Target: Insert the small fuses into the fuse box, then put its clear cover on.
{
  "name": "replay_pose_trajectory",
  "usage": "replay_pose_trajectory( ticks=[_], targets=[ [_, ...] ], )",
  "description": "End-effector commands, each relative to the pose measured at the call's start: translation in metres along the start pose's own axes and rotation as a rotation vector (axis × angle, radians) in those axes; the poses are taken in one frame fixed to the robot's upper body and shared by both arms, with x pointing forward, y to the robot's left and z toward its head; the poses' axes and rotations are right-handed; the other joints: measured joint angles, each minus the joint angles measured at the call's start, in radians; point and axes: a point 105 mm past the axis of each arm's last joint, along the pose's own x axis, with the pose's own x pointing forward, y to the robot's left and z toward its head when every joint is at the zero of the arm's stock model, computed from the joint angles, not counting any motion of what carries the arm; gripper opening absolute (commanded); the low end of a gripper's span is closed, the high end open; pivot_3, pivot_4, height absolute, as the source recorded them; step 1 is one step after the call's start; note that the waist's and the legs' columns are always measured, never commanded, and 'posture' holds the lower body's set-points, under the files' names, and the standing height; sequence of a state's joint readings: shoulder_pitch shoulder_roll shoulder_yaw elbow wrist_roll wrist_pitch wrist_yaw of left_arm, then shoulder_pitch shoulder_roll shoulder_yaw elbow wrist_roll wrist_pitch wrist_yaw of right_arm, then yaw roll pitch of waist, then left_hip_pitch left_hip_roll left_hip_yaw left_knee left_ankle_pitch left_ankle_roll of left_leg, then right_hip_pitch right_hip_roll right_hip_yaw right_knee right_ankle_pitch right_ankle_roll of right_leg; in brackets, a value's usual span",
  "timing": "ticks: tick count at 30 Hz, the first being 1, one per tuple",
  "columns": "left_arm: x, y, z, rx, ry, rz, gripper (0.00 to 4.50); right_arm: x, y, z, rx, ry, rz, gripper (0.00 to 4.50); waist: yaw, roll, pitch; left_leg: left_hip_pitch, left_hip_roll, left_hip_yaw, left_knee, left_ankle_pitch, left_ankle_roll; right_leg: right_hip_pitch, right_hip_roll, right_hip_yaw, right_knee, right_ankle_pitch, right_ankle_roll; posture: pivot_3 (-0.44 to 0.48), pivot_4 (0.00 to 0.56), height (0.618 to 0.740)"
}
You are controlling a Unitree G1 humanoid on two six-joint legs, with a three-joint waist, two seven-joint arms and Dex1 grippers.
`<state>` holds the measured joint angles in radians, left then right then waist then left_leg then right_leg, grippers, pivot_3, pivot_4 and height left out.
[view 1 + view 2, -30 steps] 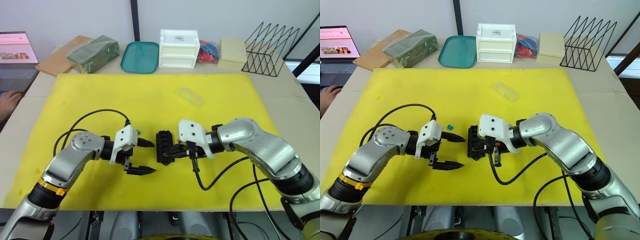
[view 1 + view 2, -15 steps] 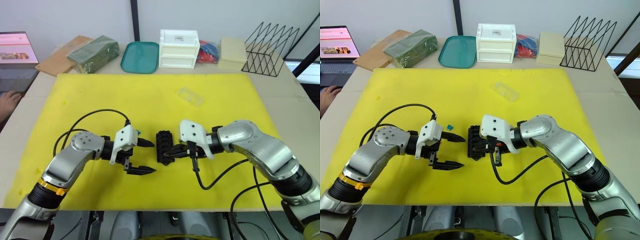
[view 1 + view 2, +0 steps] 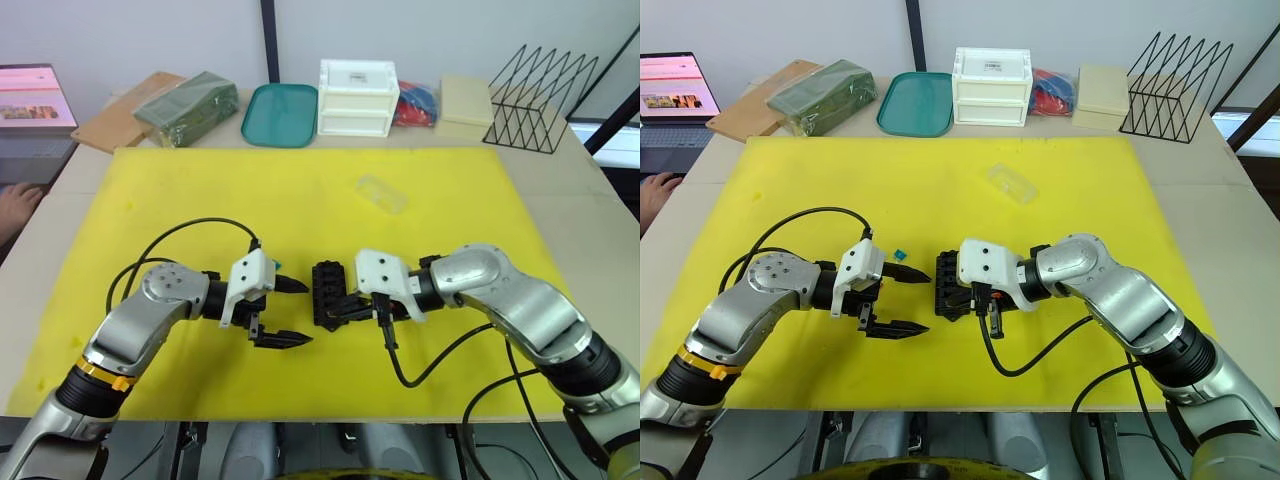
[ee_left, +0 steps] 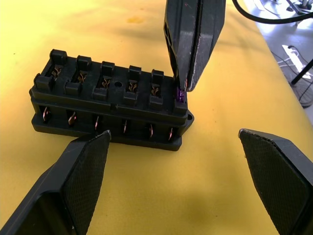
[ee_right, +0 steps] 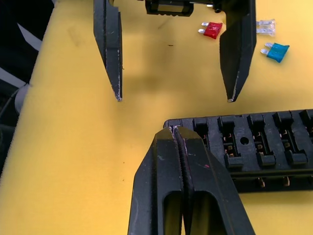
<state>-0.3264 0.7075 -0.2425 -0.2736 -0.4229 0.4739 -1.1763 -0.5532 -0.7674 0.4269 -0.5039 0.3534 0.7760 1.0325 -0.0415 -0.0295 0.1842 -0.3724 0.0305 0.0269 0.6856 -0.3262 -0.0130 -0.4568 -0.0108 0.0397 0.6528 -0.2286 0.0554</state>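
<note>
I've got the black fuse box (image 3: 327, 293) lying on the yellow mat (image 3: 300, 190) near the front of the bench (image 3: 590, 215), right between my two arms. My right pincer (image 4: 183, 88) is clenched, fingers pressed together, with a tiny purple fuse (image 4: 180, 96) pinched at the tips, and it's sitting at the corner slot at one end of the box, the fuse touching the box's top edge. My left pincer (image 3: 290, 312) is released, jaws spread wide, hovering just beside the box on its other side without touching it. From the right wrist I can see three loose fuses on the mat beyond the left pincer: a red one (image 5: 212, 30), a clear one (image 5: 264, 27) and a teal one (image 5: 276, 51), all close together. The teal fuse also shows beside the left pincer's upper finger (image 3: 898, 254). The clear cover (image 3: 381, 193) lies on the mat well apart from the box, farther back. Along the back edge there's a teal tray (image 3: 281, 114), a white drawer box (image 3: 358, 97) and a black wire rack (image 3: 540, 98).
</note>
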Motion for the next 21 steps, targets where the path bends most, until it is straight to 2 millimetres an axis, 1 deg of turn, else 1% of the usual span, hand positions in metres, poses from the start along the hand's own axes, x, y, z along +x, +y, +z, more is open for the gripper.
replay_pose_trajectory(
  ticks=[1,2,7,12,14,16,18,19,20,21],
  targets=[
    [-0.002,0.000,0.008,0.033,-0.013,0.003,4.50,0.000,0.001,-0.010,0.005,0.044,-0.001,0.02,0.000,0.000,0.000,0.000,0.000,0.000,0.000,0.000,0.000,0.000,0.000,0.000,0.000,0.000,0.000,0.000,0.150,0.740],
    [-0.002,0.000,0.008,0.033,-0.013,0.003,4.50,-0.001,0.001,-0.009,0.004,0.042,0.000,0.02,0.000,0.000,0.000,0.000,0.000,0.000,0.000,0.000,0.000,0.000,0.000,0.000,0.000,0.000,0.000,0.000,0.150,0.740],
    [-0.009,0.000,0.018,0.030,-0.038,0.000,4.50,-0.013,-0.005,0.016,-0.008,-0.053,-0.011,0.02,0.000,0.000,0.000,0.000,0.000,0.000,0.000,0.000,0.000,0.000,0.000,0.000,0.000,0.000,0.000,0.000,0.150,0.740],
    [-0.026,0.000,0.036,0.019,-0.068,0.004,4.50,-0.028,-0.011,0.038,-0.016,-0.131,-0.031,0.02,0.000,0.000,0.000,0.000,0.000,0.000,0.000,0.000,0.000,0.000,0.000,0.000,0.001,0.000,0.000,0.000,0.150,0.740],
    [-0.037,0.000,0.041,0.005,-0.066,0.022,4.50,-0.035,-0.015,0.044,-0.019,-0.153,-0.047,0.02,-0.001,0.000,0.000,0.000,0.000,0.000,0.000,0.000,0.000,0.000,0.000,0.000,0.001,0.000,0.000,0.000,0.150,0.740],
    [-0.052,0.002,0.042,-0.009,-0.031,0.060,4.50,-0.044,-0.018,0.047,-0.020,-0.161,-0.062,0.02,-0.001,0.000,0.000,0.000,0.000,0.000,0.000,0.000,0.000,-0.001,0.000,0.000,0.001,0.000,0.000,0.000,0.150,0.740],
    [-0.072,0.004,0.037,-0.026,0.027,0.112,4.50,-0.055,-0.020,0.045,-0.020,-0.148,-0.081,0.02,-0.002,0.000,0.000,0.000,0.000,-0.001,0.000,0.000,0.000,-0.001,0.000,0.000,0.001,0.000,0.000,0.000,0.150,0.740],
    [-0.083,0.005,0.035,-0.043,0.055,0.145,4.50,-0.061,-0.021,0.041,-0.017,-0.131,-0.094,0.02,-0.001,0.000,0.000,-0.001,0.000,-0.001,0.000,0.000,0.000,-0.001,0.000,0.000,0.001,0.000,0.000,0.000,0.150,0.740],
    [-0.091,0.006,0.034,-0.054,0.072,0.166,4.50,-0.065,-0.021,0.038,-0.016,-0.120,-0.101,0.02,0.000,0.000,0.000,0.000,0.000,0.000,0.000,0.000,0.000,-0.001,0.000,0.000,0.001,0.000,0.000,0.000,0.150,0.740],
    [-0.105,0.007,0.031,-0.071,0.099,0.205,4.50,-0.073,-0.023,0.031,-0.012,-0.095,-0.121,0.02,0.000,0.000,0.000,-0.001,0.000,0.000,0.000,0.000,0.000,-0.001,0.000,-0.001,0.001,0.000,0.000,0.000,0.150,0.740]
  ],
)
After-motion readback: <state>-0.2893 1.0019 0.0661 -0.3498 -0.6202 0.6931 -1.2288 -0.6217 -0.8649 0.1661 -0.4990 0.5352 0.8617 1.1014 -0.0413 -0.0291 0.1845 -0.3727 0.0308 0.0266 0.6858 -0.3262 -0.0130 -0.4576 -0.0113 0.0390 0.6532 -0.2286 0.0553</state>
